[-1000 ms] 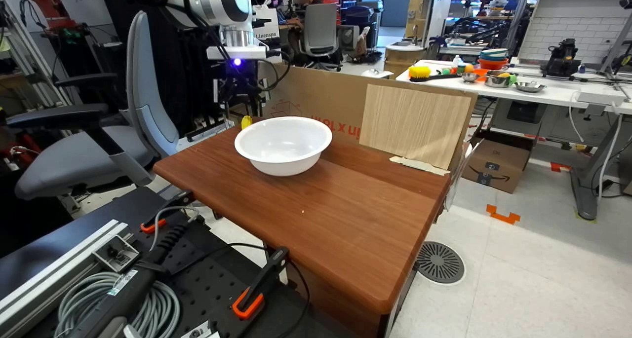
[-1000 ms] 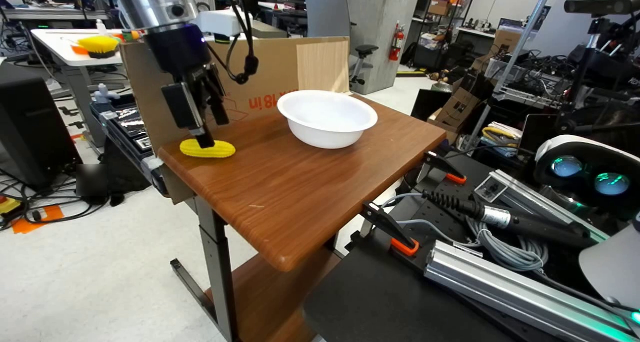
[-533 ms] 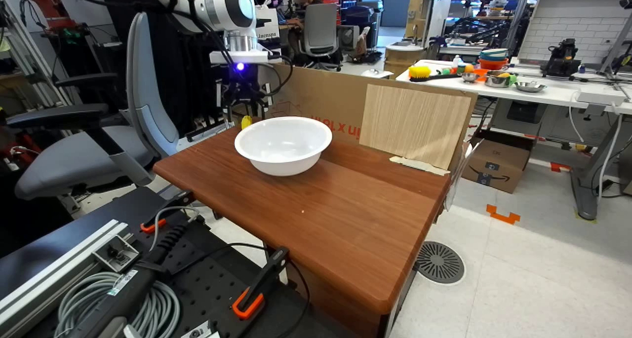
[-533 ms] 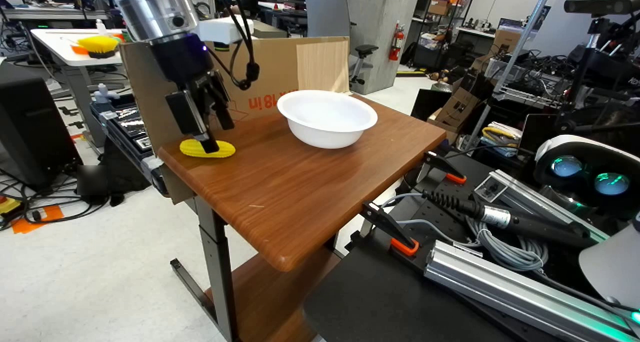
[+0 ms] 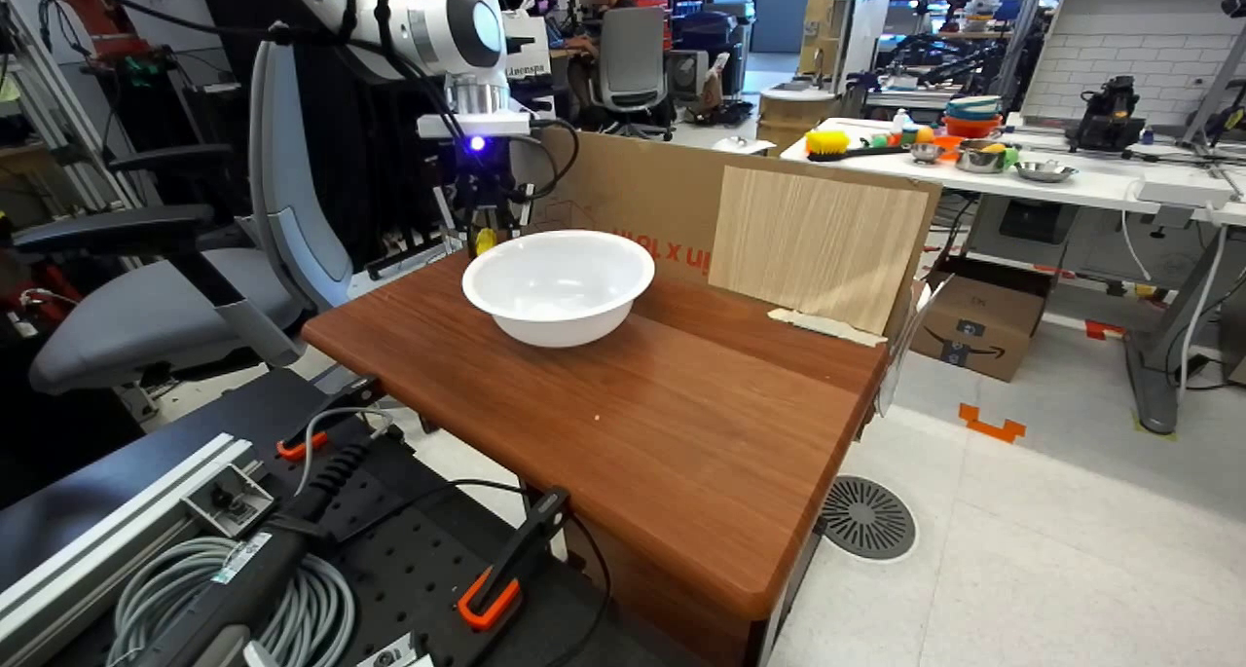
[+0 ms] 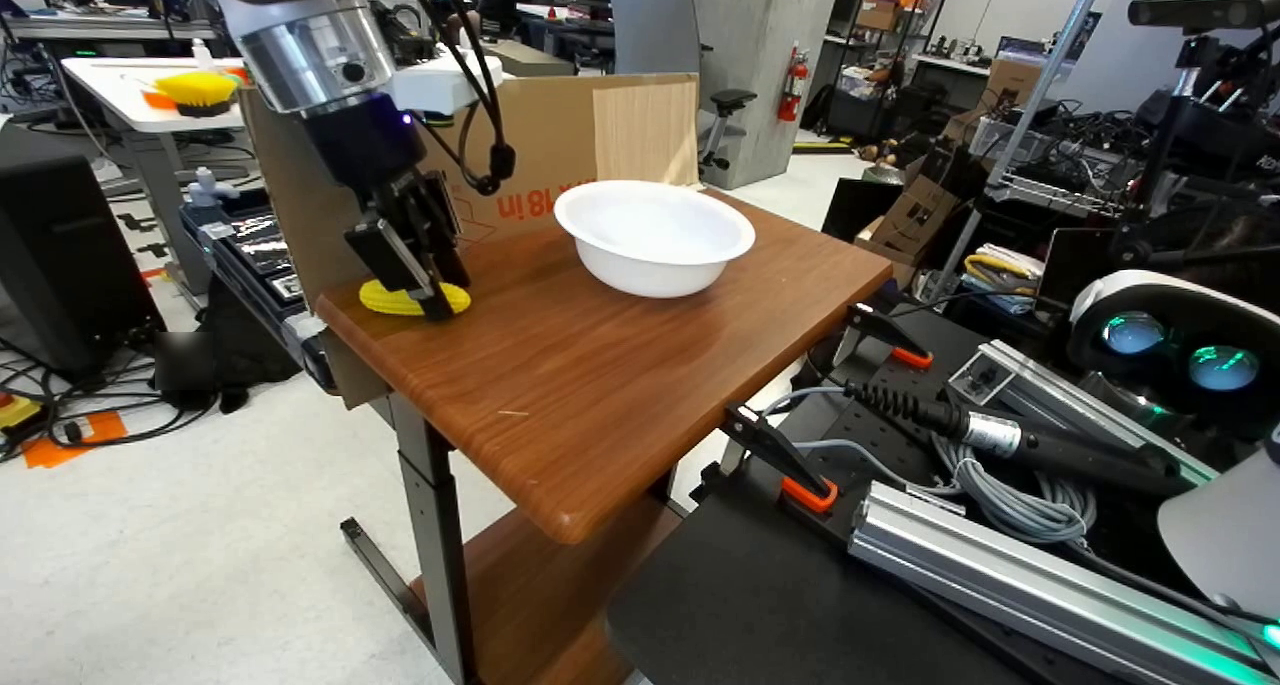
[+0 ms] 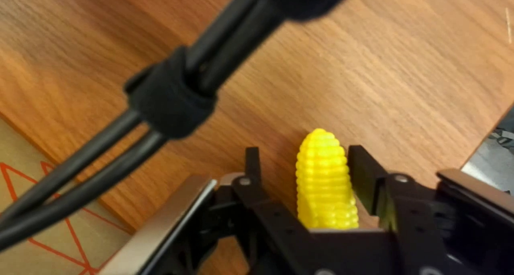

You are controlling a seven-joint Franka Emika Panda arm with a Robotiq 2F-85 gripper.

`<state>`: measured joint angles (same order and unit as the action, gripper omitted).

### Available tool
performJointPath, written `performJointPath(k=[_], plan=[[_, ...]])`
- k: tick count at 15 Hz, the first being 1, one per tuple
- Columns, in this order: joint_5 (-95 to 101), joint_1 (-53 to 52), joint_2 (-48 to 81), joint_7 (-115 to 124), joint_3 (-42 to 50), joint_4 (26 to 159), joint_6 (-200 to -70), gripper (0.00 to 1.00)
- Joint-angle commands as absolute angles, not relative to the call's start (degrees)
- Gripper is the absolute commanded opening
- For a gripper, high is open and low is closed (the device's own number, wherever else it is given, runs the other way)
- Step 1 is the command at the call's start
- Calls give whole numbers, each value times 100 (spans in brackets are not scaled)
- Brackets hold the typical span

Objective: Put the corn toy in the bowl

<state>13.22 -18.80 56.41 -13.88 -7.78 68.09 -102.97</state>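
The corn toy (image 7: 323,178) is bright yellow and knobbly. It lies on the wooden table near one corner, and in an exterior view the corn toy (image 6: 385,299) is partly covered by a finger. My gripper (image 7: 304,158) has come down around it, one finger on each side. The right-hand finger (image 7: 367,178) in the wrist view is very close to the toy; whether they touch I cannot tell. Bare wood shows between the toy and the left-hand finger (image 7: 252,162), so the jaws are open. The white bowl (image 6: 650,273) stands upright beside the gripper, with nothing visible inside.
A cardboard sheet (image 6: 545,115) stands upright along the back edge of the table (image 6: 600,355), close behind the gripper. Black clamps (image 6: 775,445) with orange ends grip the black platform beside the table. Dark cables (image 7: 172,94) hang across the wrist view.
The gripper has moved down until its fingers straddle the corn toy near the tabletop. Its fingers have drawn closer together. Neither the toy nor the bowl has visibly moved.
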Motion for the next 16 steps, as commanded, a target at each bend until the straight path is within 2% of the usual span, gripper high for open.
performJointPath(k=[1,4,11,16], plan=[[1449,-2024,5852,-1283,-682,6364,-9974,27],[1436,-2035,5771,-1226,-690,6382,-9972,5],[1368,-2097,4653,-1038,-801,7059,-10172,7],[1276,-1978,3292,-746,-799,8092,-10353,7]])
